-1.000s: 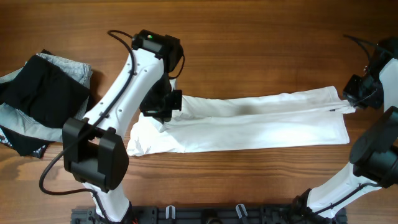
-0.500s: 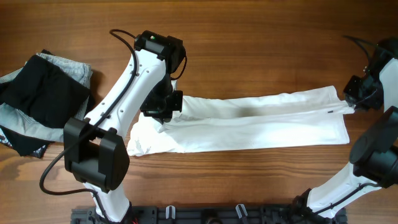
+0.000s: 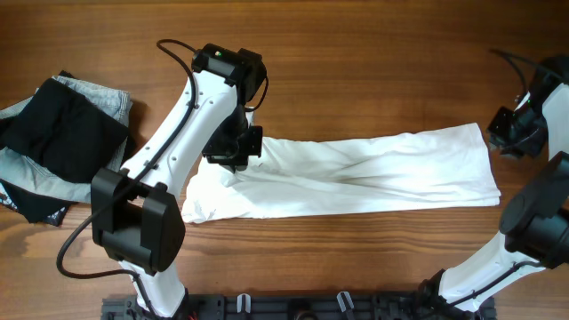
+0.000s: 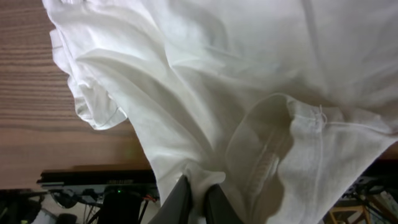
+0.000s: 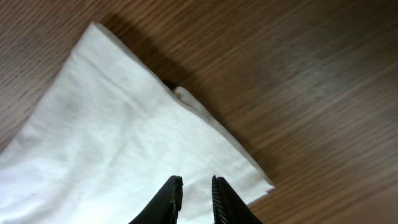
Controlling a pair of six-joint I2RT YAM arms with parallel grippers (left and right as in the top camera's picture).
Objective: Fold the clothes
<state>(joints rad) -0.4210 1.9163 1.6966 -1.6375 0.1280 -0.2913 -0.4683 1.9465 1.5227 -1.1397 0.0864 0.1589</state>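
Pinching one end of the white trousers (image 3: 373, 173) stretched along the bench (image 3: 356, 53), the left fingers (image 4: 183, 202) are closed on cloth while the right fingers (image 5: 174, 193) hover slightly parted, empty, so any one-sided pull may bunch it.

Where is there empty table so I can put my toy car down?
The wide bare table beyond the white trousers is free, and the strip in front of them too. It is crowded at the left, by the pile of dark clothes and the left arm.
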